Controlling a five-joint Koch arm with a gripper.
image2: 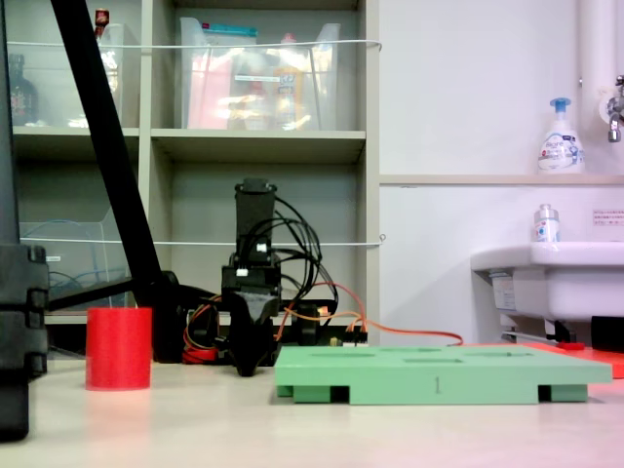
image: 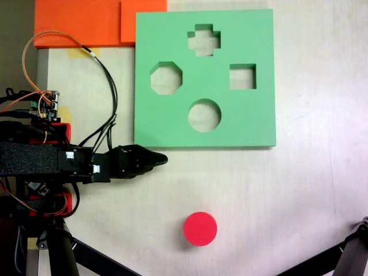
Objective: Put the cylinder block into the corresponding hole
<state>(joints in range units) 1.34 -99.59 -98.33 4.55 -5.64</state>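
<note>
Standing upright on its flat base, the cylinder block (image: 200, 228) had its axis vertical: from above it showed only its round red top, low and centre in the frame, and in the side-on fixed view (image2: 118, 348) it rose as a short red column at the lower left. It sat alone on the worktop (image: 310, 190), well apart from the green foam board (image: 253, 34) that filled the upper middle of the top-down view. The corresponding hole (image: 204, 115) was the round cut-out nearest the board's lower edge, with an octagonal cut-out (image: 166, 78) up and to its left, a square one (image: 242, 76) to its right and a cross-shaped one (image: 203, 40) above.

The end effector (image: 163, 159) reached in from the left edge, pointing right just below the board's lower left corner, partly open and holding nothing.

The worktop was pale and lightly scuffed. Orange foam sheets (image: 80, 23) lay at the upper left. Behind the arm stood shelving (image2: 263, 146) with clear bins, and at the right a white sink (image2: 556, 278) under a soap bottle (image2: 561, 136).
</note>
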